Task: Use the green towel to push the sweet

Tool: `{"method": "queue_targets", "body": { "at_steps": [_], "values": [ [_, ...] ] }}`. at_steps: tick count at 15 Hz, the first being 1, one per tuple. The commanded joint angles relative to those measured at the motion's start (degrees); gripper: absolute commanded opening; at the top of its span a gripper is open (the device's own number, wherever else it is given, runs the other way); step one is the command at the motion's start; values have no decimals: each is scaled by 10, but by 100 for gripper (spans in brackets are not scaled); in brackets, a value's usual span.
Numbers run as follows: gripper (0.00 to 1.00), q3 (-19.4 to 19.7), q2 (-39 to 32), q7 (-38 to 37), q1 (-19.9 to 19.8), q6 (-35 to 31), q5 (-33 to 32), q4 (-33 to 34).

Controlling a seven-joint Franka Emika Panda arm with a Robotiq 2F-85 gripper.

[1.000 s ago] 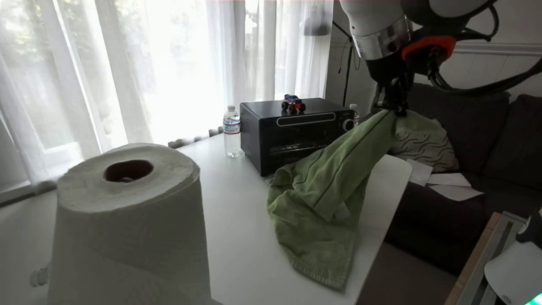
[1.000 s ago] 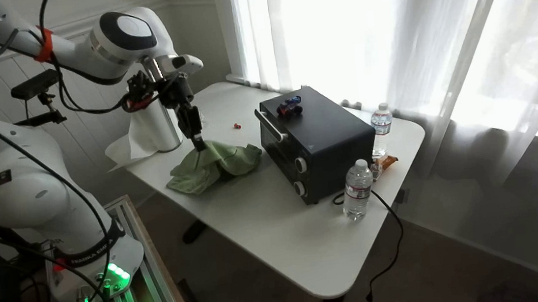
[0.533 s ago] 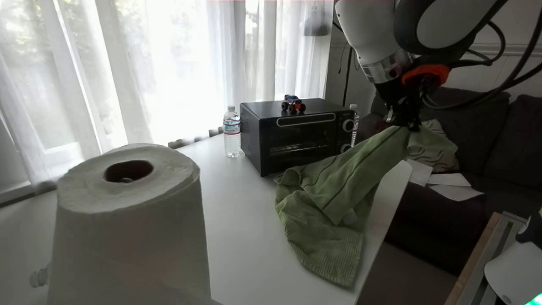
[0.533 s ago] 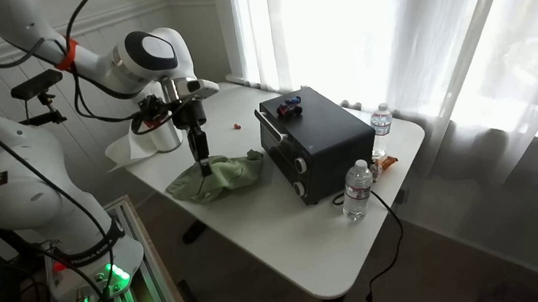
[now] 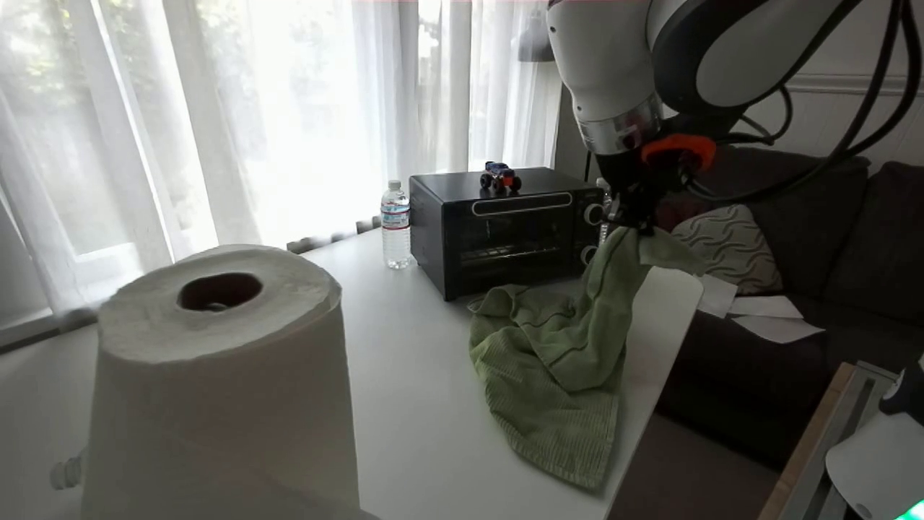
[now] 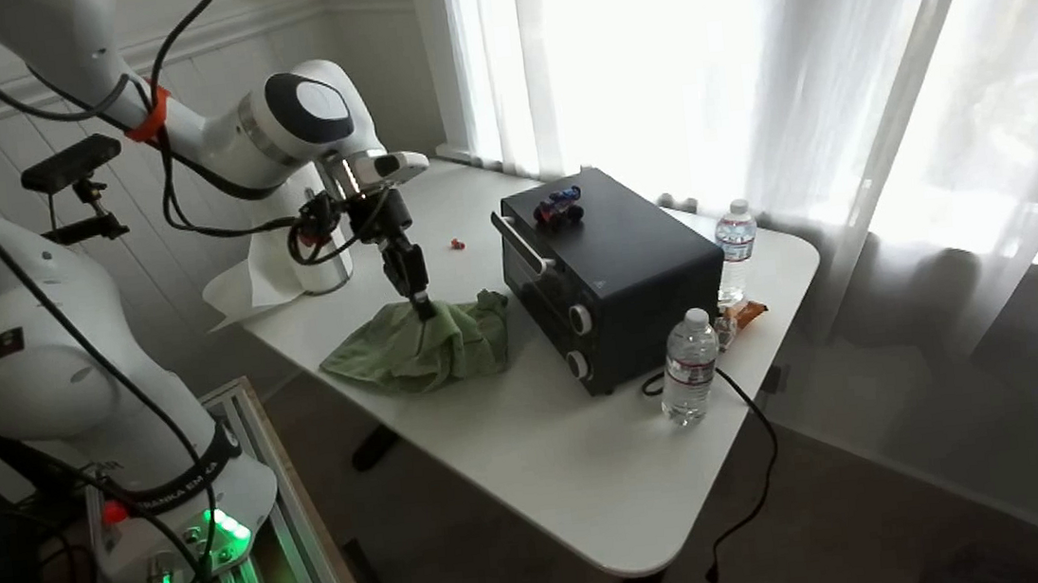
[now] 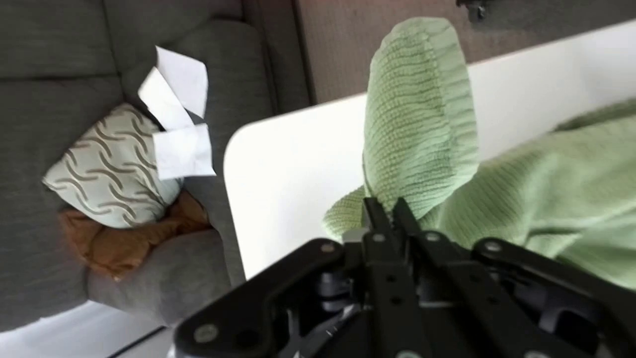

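On the white table (image 6: 534,452), both exterior views show the black oven (image 6: 624,243). Before it lies the green towel (image 5: 556,383), cut off in the wrist view, one end pinched up in the gripper (image 7: 386,205). An exterior view alone shows a tiny red object (image 6: 457,244); whether it is the sweet, I cannot tell.

In an exterior view, the arm (image 6: 224,146) bends over from its base (image 6: 241,492) at eight o'clock, its wrist (image 6: 360,175) tilted down between five and six o'clock. In the wrist view, the gripper (image 7: 386,206) points to twelve, fingers (image 7: 406,220) pinched nearly together.
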State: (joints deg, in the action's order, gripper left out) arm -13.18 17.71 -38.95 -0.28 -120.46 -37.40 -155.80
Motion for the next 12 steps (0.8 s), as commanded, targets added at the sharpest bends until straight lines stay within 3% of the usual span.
{"method": "queue_targets", "body": {
  "at_steps": [1,7,10,12],
  "values": [
    [2,12,-41,16,37,-107,38,16],
    [2,16,-156,71,50,-341,123,22],
    [2,7,-234,170,55,-422,241,34],
    [2,0,-282,248,68,-436,336,50]
  ]
}}
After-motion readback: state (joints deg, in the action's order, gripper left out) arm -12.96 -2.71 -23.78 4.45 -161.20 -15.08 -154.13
